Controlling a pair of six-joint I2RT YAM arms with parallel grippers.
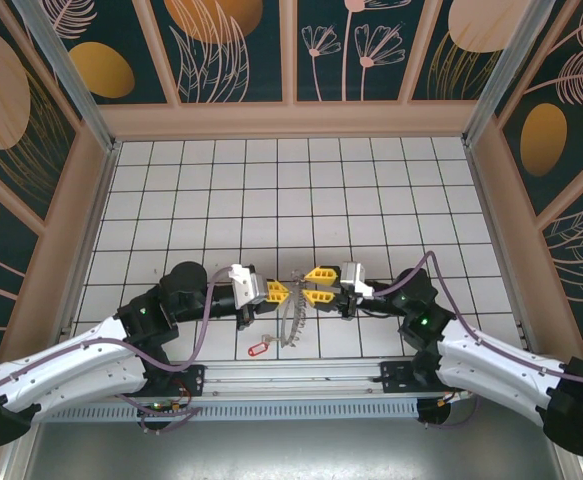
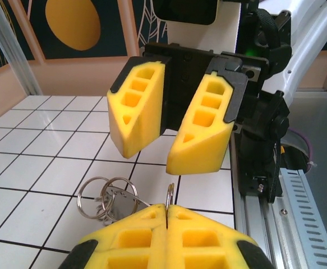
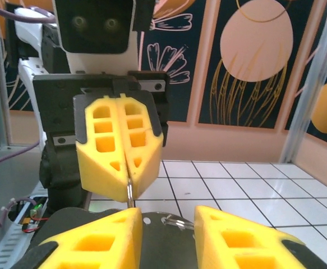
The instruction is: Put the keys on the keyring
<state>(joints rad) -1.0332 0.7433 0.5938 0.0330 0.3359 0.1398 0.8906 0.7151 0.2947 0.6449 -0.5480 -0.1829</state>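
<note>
Left hand [image 1: 277,292] is closed tight on the wire of the keyring [image 1: 292,322], held between both hands. Right hand [image 1: 311,285] faces it, partly open, clamping nothing. Red key [image 1: 256,349] lies on the counter [image 1: 371,200] near the hoop's lower edge.

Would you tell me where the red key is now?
In the top view, the red key lies on the tiles by the front rail, just left of the keyring.

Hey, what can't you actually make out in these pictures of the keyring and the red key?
- Top view: tiny red key too small to show its hole.
- Top view: large grey wire keyring too thin to trace its opening.
- Left wrist view: shut left gripper hides the wire it pinches.
</note>
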